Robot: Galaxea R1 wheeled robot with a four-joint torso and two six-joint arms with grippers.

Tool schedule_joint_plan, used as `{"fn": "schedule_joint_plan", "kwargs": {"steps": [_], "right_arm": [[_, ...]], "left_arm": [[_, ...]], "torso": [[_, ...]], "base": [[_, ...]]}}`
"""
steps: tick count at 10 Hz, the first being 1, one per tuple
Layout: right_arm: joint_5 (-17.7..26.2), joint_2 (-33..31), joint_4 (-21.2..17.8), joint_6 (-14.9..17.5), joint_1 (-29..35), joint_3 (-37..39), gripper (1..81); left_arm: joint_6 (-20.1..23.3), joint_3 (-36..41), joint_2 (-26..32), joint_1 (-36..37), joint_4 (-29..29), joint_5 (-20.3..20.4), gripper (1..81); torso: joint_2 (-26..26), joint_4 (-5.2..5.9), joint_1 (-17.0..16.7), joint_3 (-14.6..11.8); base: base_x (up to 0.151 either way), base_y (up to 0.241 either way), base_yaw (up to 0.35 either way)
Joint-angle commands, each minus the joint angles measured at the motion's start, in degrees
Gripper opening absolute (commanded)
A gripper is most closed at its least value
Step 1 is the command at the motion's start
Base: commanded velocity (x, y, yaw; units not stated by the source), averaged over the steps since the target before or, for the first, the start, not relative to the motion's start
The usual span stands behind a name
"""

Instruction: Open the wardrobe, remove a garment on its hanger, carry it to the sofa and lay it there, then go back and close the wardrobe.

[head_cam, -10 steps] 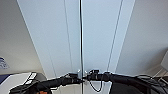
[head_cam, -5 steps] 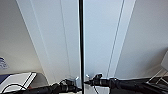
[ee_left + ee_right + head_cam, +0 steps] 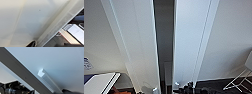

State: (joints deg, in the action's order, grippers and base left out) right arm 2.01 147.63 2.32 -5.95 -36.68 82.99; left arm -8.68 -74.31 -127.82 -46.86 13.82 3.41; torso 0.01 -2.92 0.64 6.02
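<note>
The wardrobe stands right in front of me, its two white panelled doors [image 3: 134,42] parted, with a dark gap [image 3: 164,37] between them. Through the gap I see only a shadowed inside and a pale strip low down. My left gripper [image 3: 151,90] is at the lower inner edge of the left door, whose panel [image 3: 31,21] is close up in the left wrist view. My right gripper [image 3: 184,87] is at the right door [image 3: 194,42], close to its small white handle [image 3: 48,80].
A white flat board [image 3: 99,83] lies low on the left, with stacked white panels [image 3: 73,33] beside the door's edge. A white wire rack [image 3: 239,81] stands low on the right. Plain white walls flank the wardrobe.
The seam between the doors has widened from a thin line to a broad dark gap. The arms sit lower in the head view.
</note>
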Motion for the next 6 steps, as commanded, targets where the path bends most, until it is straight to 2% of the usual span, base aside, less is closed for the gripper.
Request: {"fn": "schedule_joint_plan", "kwargs": {"steps": [1, 2, 4, 6], "right_arm": [[4.4, -5.83, 2.69, -0.82, -0.72, -12.16, 81.1], [3.71, -8.61, 3.82, -0.82, -1.86, -14.86, 81.1], [2.38, -15.05, 5.77, -0.82, -5.11, -19.72, 81.1], [-2.44, -25.67, 7.26, -0.91, -8.62, -25.33, 81.1]], "left_arm": [[-1.6, 15.51, 10.47, -9.87, 7.8, 2.21, 81.1], [-1.52, 15.94, 12.99, -11.63, 7.88, 5.52, 81.1], [-1.25, 17.45, 17.33, -15.84, 9.47, 9.24, 81.1], [-1.16, 17.19, 23.2, -21.81, 10.61, 17.57, 81.1]], "torso": [[-0.01, 0.0, 0.0, 0.0], [-0.01, -0.02, 0.0, -0.02], [-0.01, -0.02, -0.02, -0.06], [-0.01, -0.02, -0.02, -0.09]], "base": [[0.0, 0.0, 0.0], [0.0, 0.0, 0.0], [0.0, 0.0, 0.0], [0.0, 0.0, 0.0]]}}
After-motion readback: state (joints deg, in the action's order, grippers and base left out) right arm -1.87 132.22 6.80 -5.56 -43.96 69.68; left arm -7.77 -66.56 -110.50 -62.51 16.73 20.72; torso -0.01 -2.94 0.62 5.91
